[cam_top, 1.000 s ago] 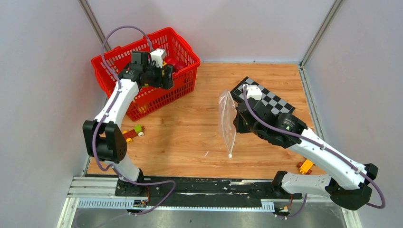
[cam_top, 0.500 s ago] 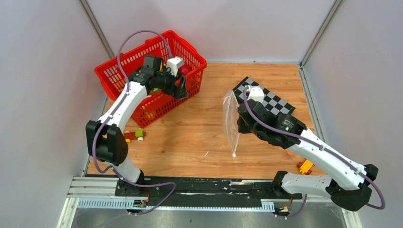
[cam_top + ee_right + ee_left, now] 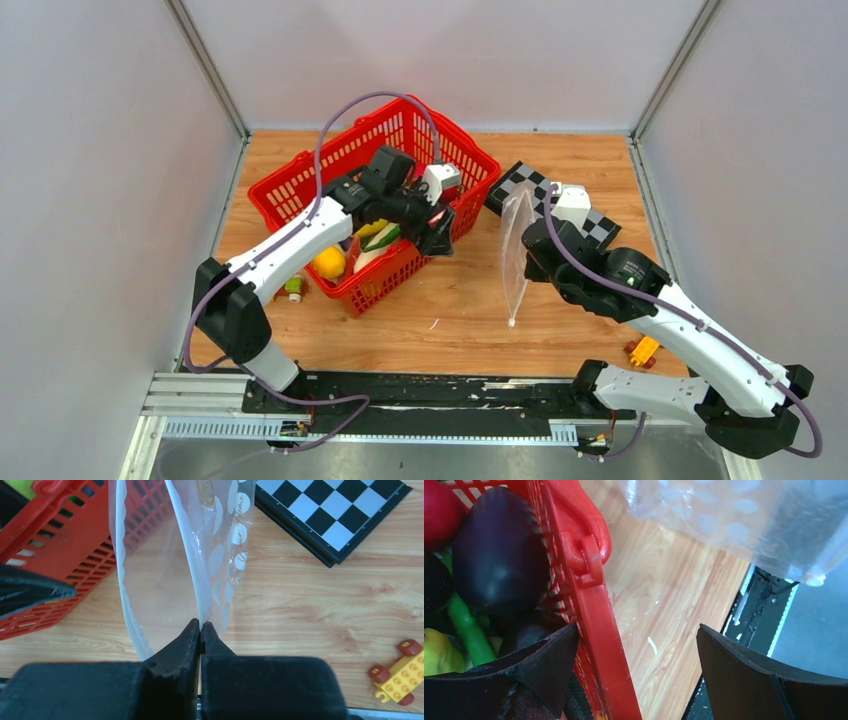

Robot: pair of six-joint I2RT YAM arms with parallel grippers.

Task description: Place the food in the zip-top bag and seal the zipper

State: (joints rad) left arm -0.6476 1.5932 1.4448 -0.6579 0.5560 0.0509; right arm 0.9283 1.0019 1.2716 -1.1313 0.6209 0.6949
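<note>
While the right fingers (image 3: 187, 640) stay out of the basket and pinch one edge of the zip-top bag (image 3: 165, 570), holding it upright over the tabletop (image 3: 450, 320), likely to keep its mouth reachable, the left fingers (image 3: 544, 660) stand wide apart astride the red basket (image 3: 594, 610) wall. The food (image 3: 330, 262) lies inside that basket, near the bag.

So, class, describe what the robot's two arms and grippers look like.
The left arm and right arm have white links, black joints and a purple cable each. The left gripper and right gripper are black, tapering to wedges.
</note>
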